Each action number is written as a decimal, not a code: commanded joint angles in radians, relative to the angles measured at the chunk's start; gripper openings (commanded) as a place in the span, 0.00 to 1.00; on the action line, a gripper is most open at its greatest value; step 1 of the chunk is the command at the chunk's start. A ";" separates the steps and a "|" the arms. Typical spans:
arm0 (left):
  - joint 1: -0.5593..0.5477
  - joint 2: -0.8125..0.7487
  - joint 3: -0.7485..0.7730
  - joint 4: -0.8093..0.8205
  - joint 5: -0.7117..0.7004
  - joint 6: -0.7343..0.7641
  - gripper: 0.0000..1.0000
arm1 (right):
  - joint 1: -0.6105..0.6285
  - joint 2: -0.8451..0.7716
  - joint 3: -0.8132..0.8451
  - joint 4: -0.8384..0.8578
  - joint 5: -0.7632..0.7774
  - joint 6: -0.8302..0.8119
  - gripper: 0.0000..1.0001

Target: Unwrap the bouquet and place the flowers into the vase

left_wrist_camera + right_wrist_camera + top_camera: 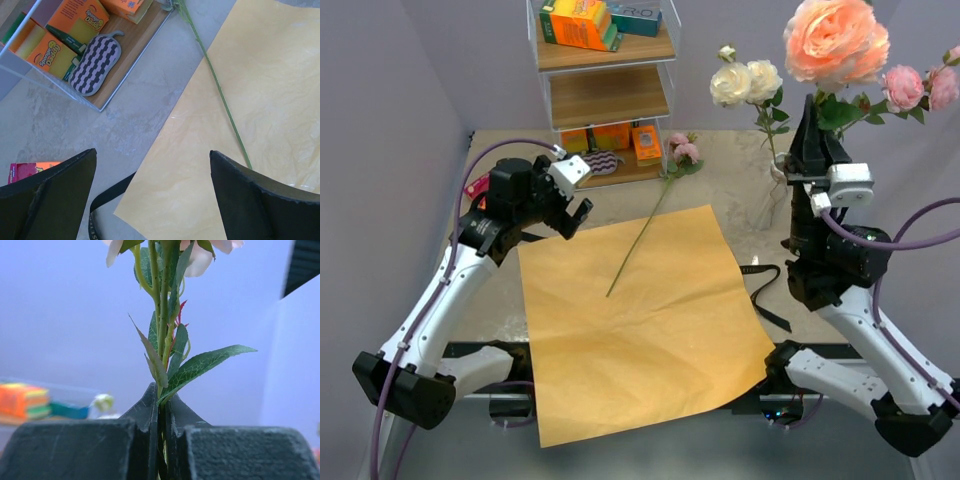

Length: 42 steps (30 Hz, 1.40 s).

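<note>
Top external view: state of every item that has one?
Left gripper: open, empty.
Right gripper: shut on peach rose stem, held upright.
Orange paper: unwrapped, spread flat.
Black ribbon: untied, lying loose.
Vase: upright, holds cream roses.
Pink rose: lying across paper edge, not in vase.

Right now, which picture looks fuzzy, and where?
Right wrist view: the flower stem is sharp, but the orange box far behind is a soft blur. Left wrist view: the orange paper and sponge boxes are crisp, the near left fingers dark and plain. Top view: evenly lit.
</note>
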 commanded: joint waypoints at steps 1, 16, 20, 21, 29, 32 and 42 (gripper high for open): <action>0.006 -0.045 0.006 0.077 -0.012 -0.017 1.00 | -0.056 0.113 0.065 0.378 0.110 -0.296 0.00; 0.016 -0.018 -0.002 0.107 -0.017 0.017 1.00 | -0.480 0.386 0.140 0.440 0.189 0.249 0.00; 0.019 -0.008 -0.010 0.110 -0.019 0.026 0.99 | -0.489 0.422 0.141 0.411 0.189 0.293 0.00; 0.019 -0.005 -0.010 0.110 -0.023 0.026 1.00 | -0.491 0.425 0.139 0.403 0.191 0.296 0.00; 0.019 -0.010 -0.030 0.131 -0.029 0.040 1.00 | -0.492 0.432 0.078 0.393 0.189 0.295 0.00; 0.021 -0.007 -0.026 0.130 -0.034 0.040 0.99 | -0.492 0.428 0.058 0.371 0.180 0.293 0.00; 0.021 -0.008 -0.028 0.119 -0.043 0.040 0.99 | -0.491 0.423 -0.039 0.327 0.192 0.333 0.00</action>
